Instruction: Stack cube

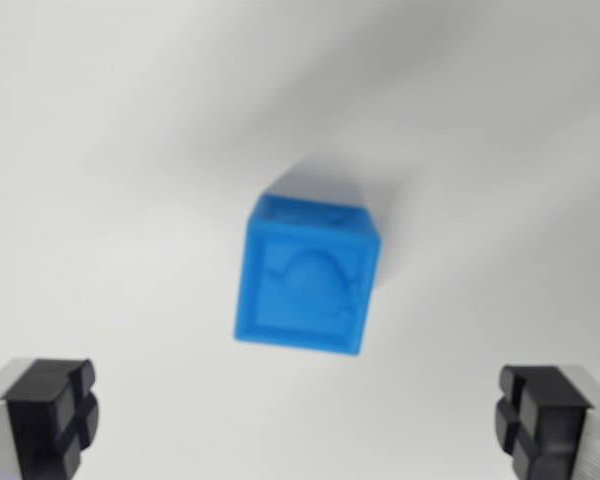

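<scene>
Plain white bench (pixel 100 150), nothing else on it in view. Blue cube (pixel 305 280) sits mid-frame on the bench, slightly rotated, embossed top face up. Gripper (pixel 300 425) is wide open and empty, with black pads (pixel 52 412) at the wrist view's lower corners, well apart from the cube. Risks: cube lies ahead of the pads, not between them, so a straight descent misses; the rotation could make the pads catch corners and twist it. No second cube visible.

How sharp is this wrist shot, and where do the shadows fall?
Wrist view: the blue cube is soft, its embossed top blurred; the gripper fingertip pads at the bottom corners look crisper. Lighting is even with no glare; faint grey shadows streak diagonally across the white surface above the cube.
</scene>
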Available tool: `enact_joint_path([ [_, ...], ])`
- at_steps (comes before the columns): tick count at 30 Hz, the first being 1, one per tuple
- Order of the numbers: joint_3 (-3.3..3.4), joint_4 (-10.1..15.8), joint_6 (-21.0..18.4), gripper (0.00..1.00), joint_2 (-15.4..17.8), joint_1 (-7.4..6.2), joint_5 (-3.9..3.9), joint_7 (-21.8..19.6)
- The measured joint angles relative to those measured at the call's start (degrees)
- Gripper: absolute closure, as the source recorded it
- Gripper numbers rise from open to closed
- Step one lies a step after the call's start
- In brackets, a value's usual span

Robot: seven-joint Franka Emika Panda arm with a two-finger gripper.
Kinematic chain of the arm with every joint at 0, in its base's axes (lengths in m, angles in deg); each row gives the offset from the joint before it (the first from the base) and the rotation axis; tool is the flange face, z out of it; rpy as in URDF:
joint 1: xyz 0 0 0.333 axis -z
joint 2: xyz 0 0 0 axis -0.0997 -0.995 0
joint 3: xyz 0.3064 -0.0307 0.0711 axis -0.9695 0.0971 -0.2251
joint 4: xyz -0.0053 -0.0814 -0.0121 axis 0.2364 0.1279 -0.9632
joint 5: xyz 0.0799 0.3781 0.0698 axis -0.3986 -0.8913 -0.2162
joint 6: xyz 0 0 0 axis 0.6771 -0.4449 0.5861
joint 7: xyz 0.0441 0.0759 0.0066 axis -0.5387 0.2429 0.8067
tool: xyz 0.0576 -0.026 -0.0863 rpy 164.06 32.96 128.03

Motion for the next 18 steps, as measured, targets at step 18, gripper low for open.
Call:
enact_joint_path([
  [18, 0.03, 1.0, 12.0, 0.0, -11.3, -1.02, 2.07, -5.3],
])
